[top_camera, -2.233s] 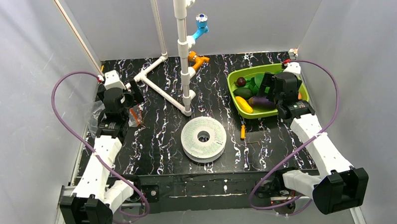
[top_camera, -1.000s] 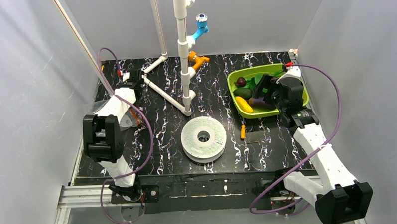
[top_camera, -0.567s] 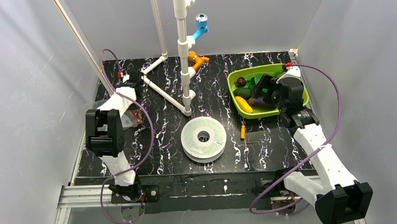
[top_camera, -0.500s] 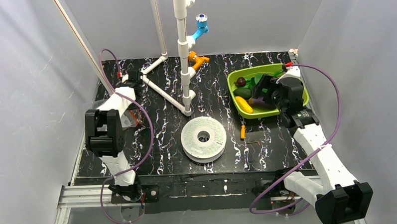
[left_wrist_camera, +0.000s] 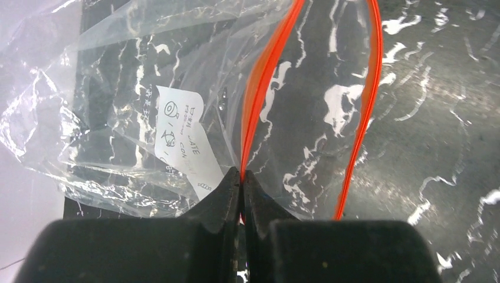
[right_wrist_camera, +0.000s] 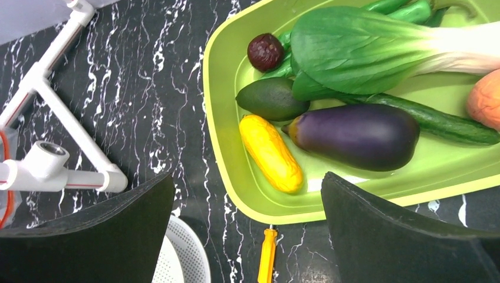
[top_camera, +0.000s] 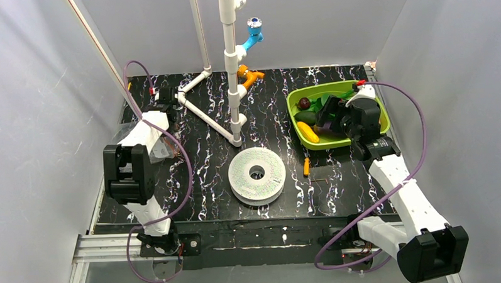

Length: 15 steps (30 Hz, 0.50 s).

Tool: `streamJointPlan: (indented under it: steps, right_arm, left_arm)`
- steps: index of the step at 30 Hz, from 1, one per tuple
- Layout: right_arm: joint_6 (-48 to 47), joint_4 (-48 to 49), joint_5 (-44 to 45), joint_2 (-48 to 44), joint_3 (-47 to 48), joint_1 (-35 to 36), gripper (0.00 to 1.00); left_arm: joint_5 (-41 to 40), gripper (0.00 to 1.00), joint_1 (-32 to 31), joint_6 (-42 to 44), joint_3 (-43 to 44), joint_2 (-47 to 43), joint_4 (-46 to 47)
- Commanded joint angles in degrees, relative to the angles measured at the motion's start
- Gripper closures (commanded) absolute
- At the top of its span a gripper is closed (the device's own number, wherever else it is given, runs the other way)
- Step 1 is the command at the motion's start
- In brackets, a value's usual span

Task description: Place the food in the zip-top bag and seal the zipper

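The zip-top bag (left_wrist_camera: pixel 130 118) lies crumpled and clear at the table's left edge, its mouth gaping. My left gripper (left_wrist_camera: pixel 242 174) is shut on one side of the orange-red zipper (left_wrist_camera: pixel 268 76); the other side of the strip (left_wrist_camera: pixel 362 118) lies apart on the table. The food sits in the lime-green tray (right_wrist_camera: pixel 221 118): corn (right_wrist_camera: pixel 270 153), eggplant (right_wrist_camera: pixel 354 135), avocado (right_wrist_camera: pixel 271 99), plum (right_wrist_camera: pixel 265 52), bok choy (right_wrist_camera: pixel 365 47), orange (right_wrist_camera: pixel 486 97). My right gripper (right_wrist_camera: pixel 247 177) hangs open over the tray's near edge, holding nothing.
A white perforated spool (top_camera: pixel 256 174) lies mid-table, with a small orange-handled screwdriver (top_camera: pixel 306 166) to its right. A white PVC pipe frame (top_camera: pixel 209 114) runs from the back left to an upright pipe (top_camera: pixel 231 54) carrying blue and orange fittings. Grey walls close in on both sides.
My left arm reached over the bag and its jaws closed onto the zipper strip. The right gripper shifted slightly over the tray and stayed open.
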Motion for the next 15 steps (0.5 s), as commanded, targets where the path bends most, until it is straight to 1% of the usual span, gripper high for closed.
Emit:
streamJointPlan:
  steps: [1, 4, 7, 12, 15]
  right_arm:
    - [0.3, 1.4, -6.6, 1.1, 0.9, -0.1, 0.00]
    - [0.6, 2.6, -13.2, 1.8, 0.0, 0.6, 0.00]
    - [0.5, 2.0, -16.2, 2.6, 0.2, 2.9, 0.00]
    - [0.4, 1.6, -16.4, 2.1, -1.9, 10.3, 0.00]
    - [1.0, 2.6, -15.3, 1.4, -4.6, 15.1, 0.00]
  left_arm:
    - [6.4, 1.00, 0.0, 2.7, -1.3, -6.1, -0.7]
    - [10.1, 1.00, -0.1, 2.4, -1.5, -8.8, -3.3]
    - [11.7, 1.00, -0.8, 1.0, -1.8, -11.7, -6.7]
    - [19.3, 1.00, -0.9, -3.2, -3.0, -16.8, -15.1]
    - [23.3, 1.00, -1.0, -3.8, -6.3, -21.7, -17.3]
